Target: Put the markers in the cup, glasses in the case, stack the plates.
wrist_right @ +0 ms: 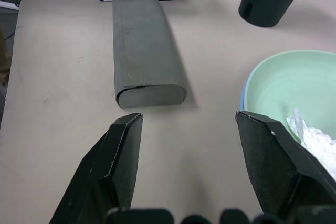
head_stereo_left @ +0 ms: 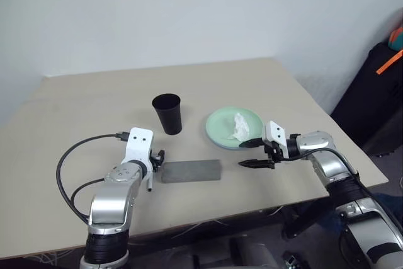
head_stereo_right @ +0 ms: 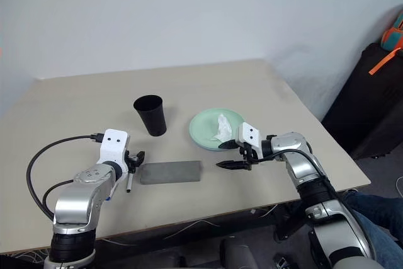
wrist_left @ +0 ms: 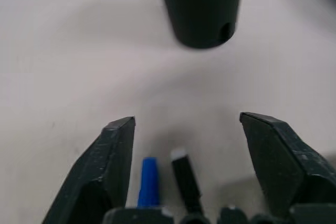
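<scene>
Pale beige counter against plain white wall; black bag with orange strap at right.

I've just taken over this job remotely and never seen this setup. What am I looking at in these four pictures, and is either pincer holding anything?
It is a two-armed humanoid robot at a beige table. The two wide pictures come from its head, looking down over both arms. The other two come from cameras on the wrists, looking along each pincer's black fingers.

On the table stand a black cup and a closed grey case. A green plate sits on a blue one, whose rim peeks out beneath it, with a crumpled white tissue on top.

The left pincer is open, with two markers lying on the table between its fingers, one blue-capped and one black. The right pincer is open and empty, between case and plate.
</scene>
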Tool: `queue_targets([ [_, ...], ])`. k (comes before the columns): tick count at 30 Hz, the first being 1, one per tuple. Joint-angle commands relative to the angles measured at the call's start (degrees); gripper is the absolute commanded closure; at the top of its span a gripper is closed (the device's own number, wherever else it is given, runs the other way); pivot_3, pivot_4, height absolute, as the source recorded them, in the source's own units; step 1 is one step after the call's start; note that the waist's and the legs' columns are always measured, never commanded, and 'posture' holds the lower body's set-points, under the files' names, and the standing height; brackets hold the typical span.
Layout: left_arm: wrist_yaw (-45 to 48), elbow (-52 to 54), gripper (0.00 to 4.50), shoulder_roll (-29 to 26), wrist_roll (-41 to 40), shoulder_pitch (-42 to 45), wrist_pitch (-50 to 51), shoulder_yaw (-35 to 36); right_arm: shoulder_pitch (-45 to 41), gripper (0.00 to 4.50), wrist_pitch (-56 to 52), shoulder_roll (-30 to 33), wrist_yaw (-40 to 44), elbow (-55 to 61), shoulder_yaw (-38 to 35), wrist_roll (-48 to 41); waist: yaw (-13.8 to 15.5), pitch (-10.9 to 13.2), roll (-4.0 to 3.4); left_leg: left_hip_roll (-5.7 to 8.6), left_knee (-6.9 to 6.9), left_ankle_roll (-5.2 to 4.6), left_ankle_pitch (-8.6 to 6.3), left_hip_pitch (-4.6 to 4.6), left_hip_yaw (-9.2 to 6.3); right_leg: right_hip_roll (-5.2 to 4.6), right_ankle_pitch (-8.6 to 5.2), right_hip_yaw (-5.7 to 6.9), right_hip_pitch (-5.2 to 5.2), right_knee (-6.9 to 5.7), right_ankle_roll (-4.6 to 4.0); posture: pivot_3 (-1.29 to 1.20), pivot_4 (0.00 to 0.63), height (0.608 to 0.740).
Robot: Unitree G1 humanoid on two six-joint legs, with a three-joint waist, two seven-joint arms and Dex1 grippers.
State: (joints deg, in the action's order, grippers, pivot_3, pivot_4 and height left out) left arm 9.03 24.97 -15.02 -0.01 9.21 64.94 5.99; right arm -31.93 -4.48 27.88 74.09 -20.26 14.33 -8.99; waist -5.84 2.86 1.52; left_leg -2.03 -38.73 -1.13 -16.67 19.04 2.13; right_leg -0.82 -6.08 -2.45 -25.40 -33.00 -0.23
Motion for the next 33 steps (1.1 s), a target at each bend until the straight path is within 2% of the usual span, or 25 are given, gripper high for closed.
queue_targets([
  [1, -2.98, 3.85, 1.3, 2.02, 0.37, 1.93, 4.36, 1.94, -2.14, 1.42, 1.36, -0.19, 0.24, 0.34, -0.81, -0.36, 0.0, 0.0, 0.0, 0.0, 0.0, 0.0, 0.0, 0.0, 0.0, 0.0, 0.0, -0.01, 0.0, 0.01, 0.0, 0.0, 0.0, 0.74],
  [14, -2.46, 4.74, 1.3, 2.57, -1.38, 2.03, 9.22, -1.28, -2.07, 1.42, 1.94, -0.44, -0.66, -0.09, -0.93, -0.26, -0.01, 0.0, 0.0, 0.02, 0.04, 0.01, -0.01, -0.01, -0.01, 0.0, 0.0, -0.01, 0.0, 0.04, 0.0, 0.0, 0.0, 0.74],
  [33, -2.25, -3.51, 1.3, 4.73, -2.55, 6.7, 11.94, 1.71, -2.42, 1.42, 1.73, -0.52, -1.23, 0.16, -1.2, -0.45, 0.02, 0.0, 0.0, 0.05, 0.04, 0.02, -0.01, 0.0, -0.06, -0.02, -0.01, -0.01, 0.04, 0.07, 0.01, 0.0, 0.0, 0.74],
])
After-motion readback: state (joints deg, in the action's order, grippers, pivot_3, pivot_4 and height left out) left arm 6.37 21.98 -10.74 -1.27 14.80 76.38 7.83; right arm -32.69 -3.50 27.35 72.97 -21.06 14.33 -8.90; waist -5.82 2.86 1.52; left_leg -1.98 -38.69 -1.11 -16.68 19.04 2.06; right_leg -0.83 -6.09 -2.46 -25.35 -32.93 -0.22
